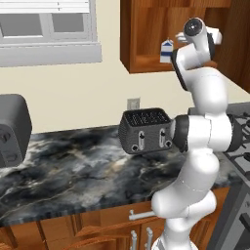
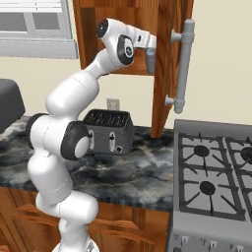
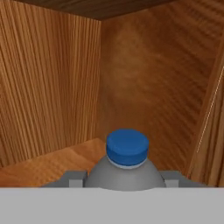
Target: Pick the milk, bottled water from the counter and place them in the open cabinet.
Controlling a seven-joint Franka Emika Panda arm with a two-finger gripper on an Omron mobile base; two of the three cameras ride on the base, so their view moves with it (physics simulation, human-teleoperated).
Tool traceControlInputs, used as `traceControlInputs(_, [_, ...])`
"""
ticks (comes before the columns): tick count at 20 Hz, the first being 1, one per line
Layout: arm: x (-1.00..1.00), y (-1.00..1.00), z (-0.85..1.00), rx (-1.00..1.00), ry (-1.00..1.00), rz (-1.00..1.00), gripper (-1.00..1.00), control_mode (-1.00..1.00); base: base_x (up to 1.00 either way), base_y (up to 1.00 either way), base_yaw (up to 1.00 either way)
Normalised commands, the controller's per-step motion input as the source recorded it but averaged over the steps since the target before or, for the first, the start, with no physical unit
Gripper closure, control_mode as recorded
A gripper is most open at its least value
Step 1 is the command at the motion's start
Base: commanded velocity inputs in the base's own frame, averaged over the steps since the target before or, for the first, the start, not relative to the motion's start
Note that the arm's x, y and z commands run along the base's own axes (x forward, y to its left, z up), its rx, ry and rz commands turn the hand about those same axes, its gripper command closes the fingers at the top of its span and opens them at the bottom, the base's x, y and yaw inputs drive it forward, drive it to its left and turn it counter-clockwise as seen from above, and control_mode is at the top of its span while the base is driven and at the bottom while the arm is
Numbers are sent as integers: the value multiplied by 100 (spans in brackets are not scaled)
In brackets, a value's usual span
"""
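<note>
The bottled water [image 3: 127, 162] sits between the claw [image 3: 124, 179] fingers, apparently gripped, inside the open cabinet [image 3: 52, 87].

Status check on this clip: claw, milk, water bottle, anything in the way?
Claw shut on blue-capped grey plastic water bottle, inside reddish-brown wooden wall cabinet. White gable-top milk carton already on its shelf. Nothing ahead of the bottle.

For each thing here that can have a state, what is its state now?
Cabinet: open, door swung aside.
Milk: upright on the cabinet shelf.
Bottle: capped, upright between the fingers, inside the cabinet.
Gripper: shut on the bottle.
Toaster: on the counter, slots empty.
Stove: burners unlit, nothing on them.
</note>
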Motion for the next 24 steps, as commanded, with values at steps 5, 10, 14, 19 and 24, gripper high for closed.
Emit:
traceControlInputs(5, [39, -13, 0, 0, 0, 5, 100, -100, 0, 0, 0])
traceControlInputs(10, [39, -16, 0, 0, 0, 6, 100, -100, 0, 0, 0])
traceControlInputs(14, [31, -12, 0, 0, -1, 5, 100, -100, 0, 0, 0])
traceControlInputs(19, [26, -8, -4, 0, -3, 5, 100, -100, 0, 0, 0])
traceControlInputs(24, [23, -4, -2, 0, -8, 5, 100, -100, 0, 0, 0])
